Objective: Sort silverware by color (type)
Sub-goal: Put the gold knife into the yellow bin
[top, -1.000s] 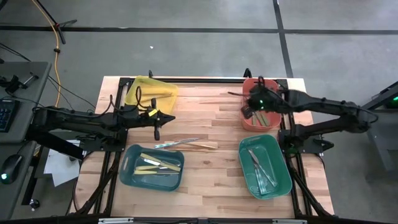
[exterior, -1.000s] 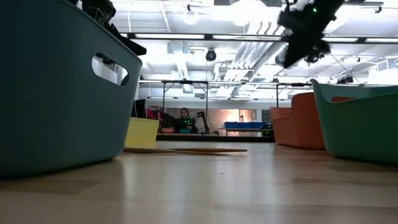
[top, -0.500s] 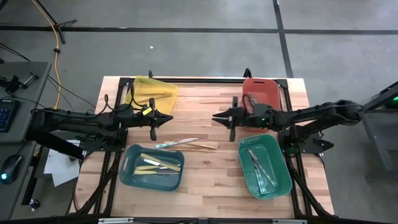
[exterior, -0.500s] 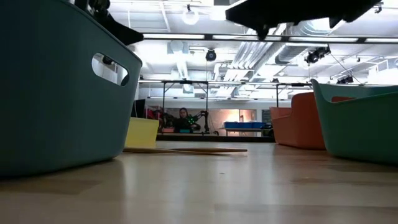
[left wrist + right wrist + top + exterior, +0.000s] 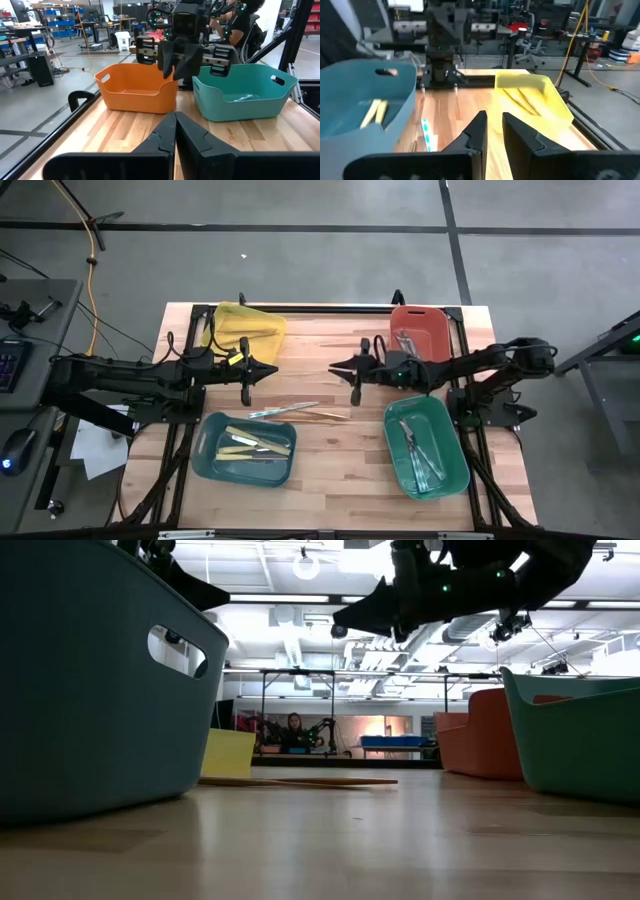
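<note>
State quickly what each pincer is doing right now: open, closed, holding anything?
Left pincer: closed, holding nothing.
Right pincer: slightly open, holding nothing visible.

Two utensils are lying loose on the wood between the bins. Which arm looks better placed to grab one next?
Probably the right. Its tool hangs just past the loose utensils, fingers slightly apart with nothing held. The left tool hovers about as near, but its fingers are shut.
</note>
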Motion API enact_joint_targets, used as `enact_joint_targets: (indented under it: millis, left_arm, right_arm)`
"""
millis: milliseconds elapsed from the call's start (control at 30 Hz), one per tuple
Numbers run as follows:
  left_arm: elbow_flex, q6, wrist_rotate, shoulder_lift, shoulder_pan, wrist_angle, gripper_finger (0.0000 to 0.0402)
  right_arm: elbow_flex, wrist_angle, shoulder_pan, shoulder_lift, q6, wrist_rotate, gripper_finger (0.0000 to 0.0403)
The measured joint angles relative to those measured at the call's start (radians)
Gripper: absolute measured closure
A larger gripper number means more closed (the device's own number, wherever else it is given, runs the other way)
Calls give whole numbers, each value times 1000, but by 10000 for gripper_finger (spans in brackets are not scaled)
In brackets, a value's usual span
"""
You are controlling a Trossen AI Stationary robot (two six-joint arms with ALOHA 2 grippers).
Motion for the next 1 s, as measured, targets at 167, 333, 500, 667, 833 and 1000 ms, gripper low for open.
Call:
enact_joint_targets:
  millis: [167, 333, 500, 667, 833, 1000]
  left_arm:
    - [0, 0, 0, 0, 0, -1, 402]
    - [0, 0, 0, 0, 0, -2, 402]
    - [0, 0, 0, 0, 0, -1, 402]
    - [0, 0, 0, 0, 0, -1, 402]
    - [0, 0, 0, 0, 0, -1, 401]
    - [0, 0, 0, 0, 0, -2, 402]
  right_arm:
    - [1, 0, 4, -4, 13, -1, 336]
    - [1, 1, 23, -3, 13, -2, 273]
    - [1, 0, 31, -3, 21, -3, 201]
    - [1, -1, 30, -3, 40, -14, 162]
    - [65, -130, 37, -1, 136, -90, 159]
    - [239, -563, 92, 48, 153, -15, 164]
